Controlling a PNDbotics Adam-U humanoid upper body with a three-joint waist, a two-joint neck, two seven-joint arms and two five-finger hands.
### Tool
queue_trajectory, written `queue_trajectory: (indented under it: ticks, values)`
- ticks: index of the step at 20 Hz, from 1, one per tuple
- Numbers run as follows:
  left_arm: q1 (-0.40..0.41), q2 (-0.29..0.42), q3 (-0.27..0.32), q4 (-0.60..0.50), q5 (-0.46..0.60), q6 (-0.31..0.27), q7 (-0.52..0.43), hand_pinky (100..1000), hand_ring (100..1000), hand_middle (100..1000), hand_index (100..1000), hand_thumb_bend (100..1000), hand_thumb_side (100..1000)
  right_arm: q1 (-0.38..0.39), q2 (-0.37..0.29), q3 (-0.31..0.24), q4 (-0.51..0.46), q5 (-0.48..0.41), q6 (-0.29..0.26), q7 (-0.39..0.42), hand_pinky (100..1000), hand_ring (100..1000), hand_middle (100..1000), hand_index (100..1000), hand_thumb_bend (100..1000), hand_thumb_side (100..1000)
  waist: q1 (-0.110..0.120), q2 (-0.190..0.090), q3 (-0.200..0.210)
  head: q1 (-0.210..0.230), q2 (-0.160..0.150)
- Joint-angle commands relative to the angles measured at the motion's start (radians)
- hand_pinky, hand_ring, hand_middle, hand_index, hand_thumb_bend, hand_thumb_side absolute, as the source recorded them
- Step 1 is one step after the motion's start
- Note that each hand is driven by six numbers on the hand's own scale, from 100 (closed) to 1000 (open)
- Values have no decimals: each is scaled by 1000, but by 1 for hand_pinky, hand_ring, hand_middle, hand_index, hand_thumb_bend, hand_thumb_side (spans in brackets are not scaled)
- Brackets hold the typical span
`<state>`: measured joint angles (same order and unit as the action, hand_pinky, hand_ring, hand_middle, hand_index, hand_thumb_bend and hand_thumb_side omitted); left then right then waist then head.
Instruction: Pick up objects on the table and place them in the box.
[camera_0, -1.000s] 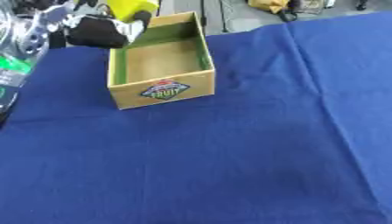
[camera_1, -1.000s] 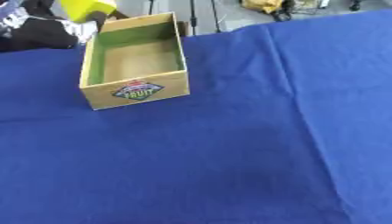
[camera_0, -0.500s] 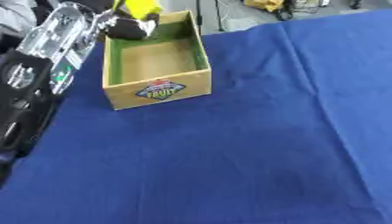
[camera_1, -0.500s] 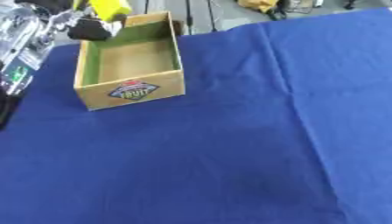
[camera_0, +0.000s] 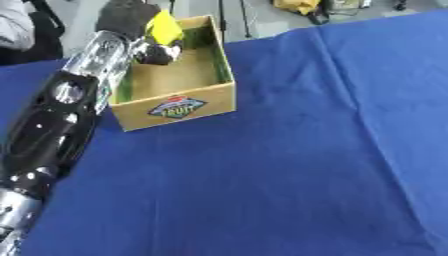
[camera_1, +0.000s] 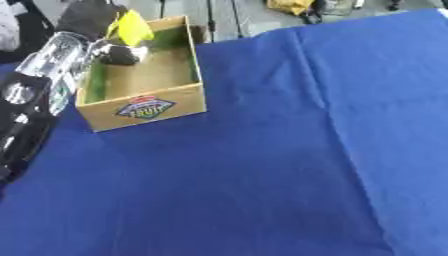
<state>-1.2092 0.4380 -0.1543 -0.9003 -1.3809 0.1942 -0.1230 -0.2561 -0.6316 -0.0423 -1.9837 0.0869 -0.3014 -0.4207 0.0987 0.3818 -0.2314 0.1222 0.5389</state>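
Left hand (camera_0: 131, 20) is at the far-left corner of the box (camera_0: 188, 102), fingers curled round a yellow item (camera_0: 164, 27). The item sits above the box's far end, over the interior, not resting on the floor. Its shape is hard to read: cube-like, held tilted in the fingers. Left arm (camera_0: 61, 115) runs along the box's left wall from the near-left corner. The box lies long axis near-to-far, logo face toward the camera, inside walls green, floor tan. It sits on a blue cloth (camera_0: 289, 175). Right hand isn't visible in either eye view.
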Motion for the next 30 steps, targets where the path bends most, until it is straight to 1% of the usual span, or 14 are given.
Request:
queue_trajectory:
  ticks: [1,5,8,9,12,13,14,16,18,23,24,27,28,30]
  values:
    - [-33,11,27,15,-13,16,16,100,311,296,555,100,718,-11,-31,-6,-16,1,-1,1,751,715,689,792,100,654,-4,-18,-5,6,-15]
    - [-33,10,32,40,-19,23,18,125,435,415,700,100,756,-11,-30,-7,-16,2,0,1,751,715,689,792,100,654,-2,-17,-11,7,-17]
    - [-35,9,32,63,-43,25,-36,429,636,622,814,105,828,-11,-29,-7,-16,2,0,-1,751,715,689,792,100,653,-2,-18,-12,8,-15]
    - [-35,9,32,66,-50,18,-60,552,736,726,860,167,857,-11,-29,-7,-16,2,0,-1,751,715,689,792,100,653,-2,-18,-12,7,-14]
    - [-35,8,37,63,-62,-2,-115,743,871,880,987,420,994,-10,-27,-7,-16,0,2,-2,751,715,689,792,100,656,-3,-19,-11,6,-8]
    - [-35,8,38,61,-62,-8,-127,743,878,887,994,439,1000,-10,-27,-7,-16,0,2,-2,751,715,689,792,100,654,-3,-19,-10,6,-7]
    - [-35,9,39,54,-63,-11,-133,808,931,937,1000,617,1000,-9,-26,-7,-16,-1,3,-2,751,715,688,792,100,653,-4,-20,-10,5,-5]
    - [-33,12,42,42,-72,-5,-133,847,966,965,1000,727,1000,-10,-27,-7,-16,-2,3,-2,751,716,688,792,100,653,-5,-21,-8,4,-1]
    - [-32,15,48,29,-80,15,-118,851,973,968,1000,756,1000,-10,-28,-7,-16,-4,2,-2,750,716,688,792,100,653,-7,-23,-8,4,3]
    - [-28,15,63,-73,1,73,9,662,845,807,981,567,998,-6,-28,-10,-16,-8,2,-2,750,716,689,792,100,653,-16,-30,0,6,15]
    - [-23,20,63,-120,41,87,47,592,787,746,938,450,969,-4,-29,-10,-16,-9,2,-3,750,716,689,793,100,652,-18,-32,3,6,19]
    - [15,47,56,-327,213,131,148,513,718,676,897,302,957,-2,-31,-13,-16,-11,2,-5,749,717,689,793,100,652,-23,-38,16,5,32]
    - [33,58,56,-405,276,145,174,475,672,629,875,135,944,-2,-32,-15,-16,-12,1,-6,748,718,689,793,100,652,-25,-39,19,4,36]
    - [91,85,65,-595,402,178,239,442,630,592,852,100,890,-1,-32,-19,-16,-13,1,-9,747,718,689,793,100,653,-29,-42,29,2,42]
